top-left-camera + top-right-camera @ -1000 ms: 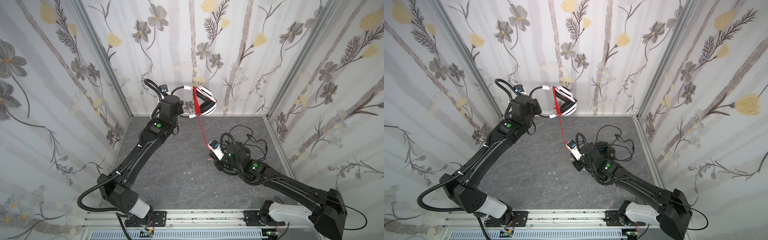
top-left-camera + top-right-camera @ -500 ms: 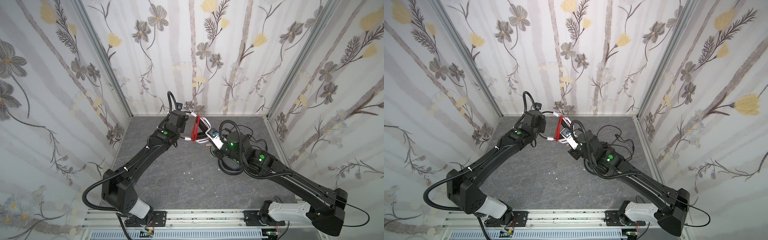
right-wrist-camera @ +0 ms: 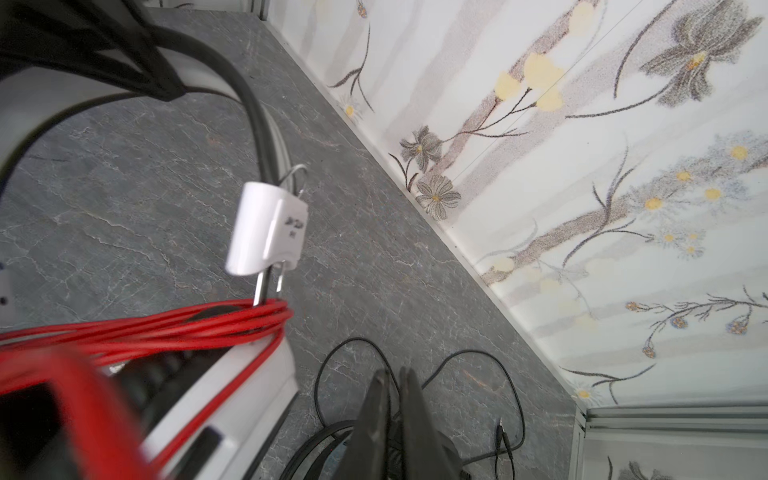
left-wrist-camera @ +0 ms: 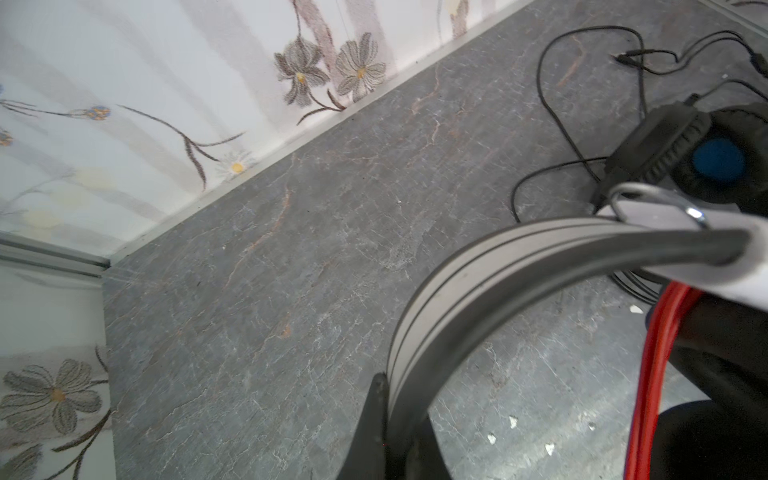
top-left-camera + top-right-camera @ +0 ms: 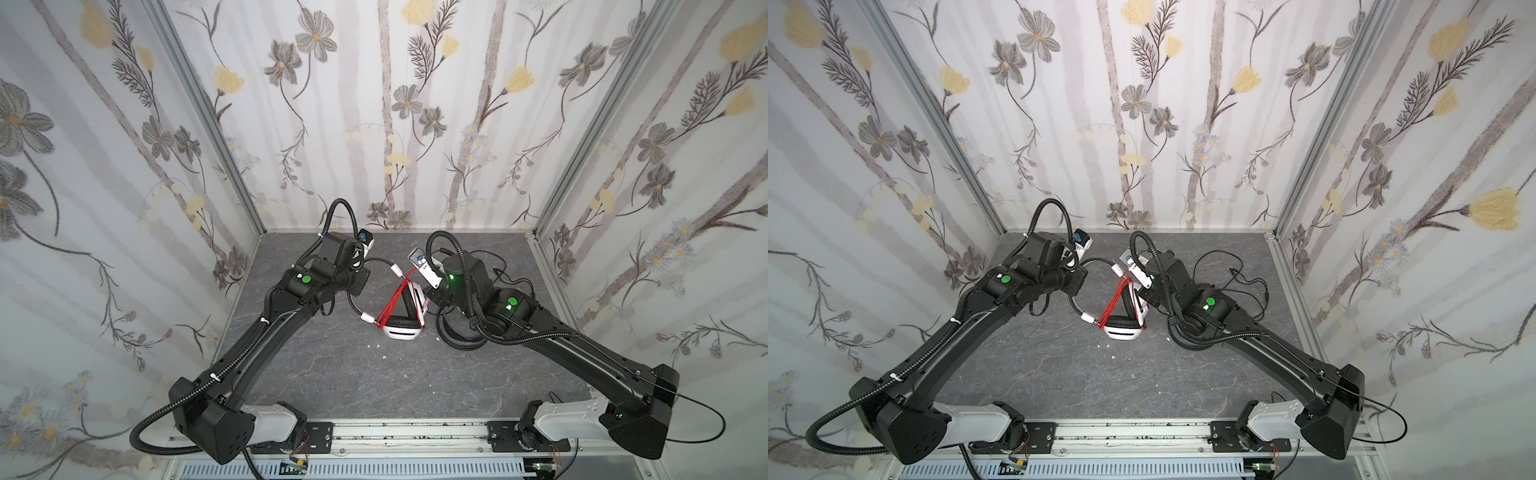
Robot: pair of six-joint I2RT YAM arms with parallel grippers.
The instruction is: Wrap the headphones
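Left gripper (image 4: pixel 392 415) is clamped on the grey-and-black headband (image 4: pixel 498 257) of the white headset (image 5: pixel 401 332). The right gripper (image 3: pixel 392 378) has its jaws pressed together beside that headset; whether anything thin is pinched between them I cannot tell.

Flowered wallpaper panels (image 5: pixel 374 104) close in three sides of the grey, marble-patterned bench (image 5: pixel 374 374). Both top views show the left arm (image 5: pixel 257 345) and the right arm (image 5: pixel 582 349) reaching in from the front rail, and their wrists meet near the back middle.

The white headset sits between the two wrists, with its lower ear cup held above the bench. The black headset (image 4: pixel 665 149), with a blue patch inside its pad, lies on the bench just beside the white one, largely under the right arm's wrist.

A red cord (image 5: pixel 392 303) is wound in several turns across the white headset. In the right wrist view the bundle loops around the metal slider below a white end cap (image 3: pixel 266 232). The black cord (image 4: pixel 545 104) lies loose in open loops toward the back right corner, and its jack plug (image 3: pixel 500 436) rests on the bench. A few white flecks (image 4: pixel 513 422) dot the bench near the white headset.
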